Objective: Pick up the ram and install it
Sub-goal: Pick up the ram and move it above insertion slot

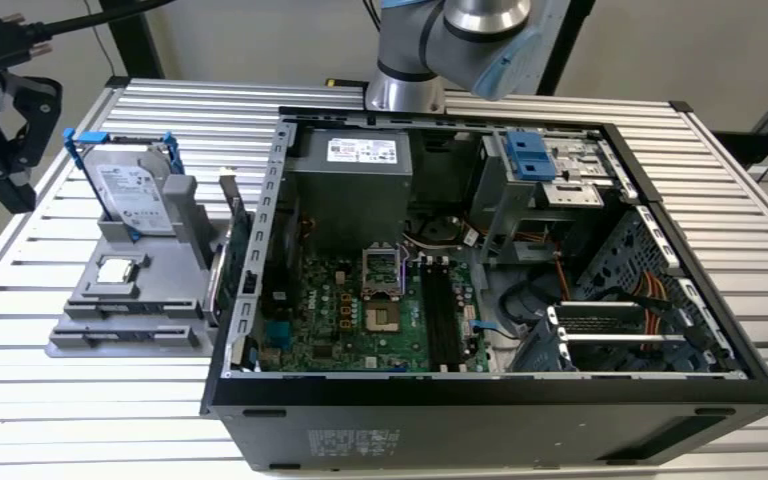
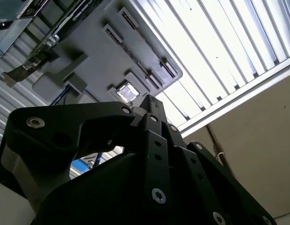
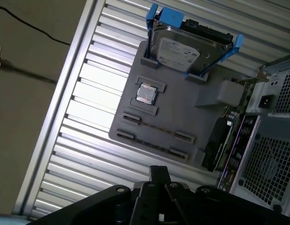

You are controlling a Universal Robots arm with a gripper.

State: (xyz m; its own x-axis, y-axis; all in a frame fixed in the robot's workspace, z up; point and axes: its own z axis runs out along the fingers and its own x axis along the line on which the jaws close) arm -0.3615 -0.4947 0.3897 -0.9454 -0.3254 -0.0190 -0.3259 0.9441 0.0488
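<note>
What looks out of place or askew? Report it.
Nothing stands out. The hard drive stands upright in the gray fixture, the processor chip lies flat in its recess, and the open computer case lies flat on the slatted table.

Black tool [image 2: 152, 102] in foreground; grey holder [image 2: 99, 61] beyond, on slatted table [image 2: 215, 51]
</note>
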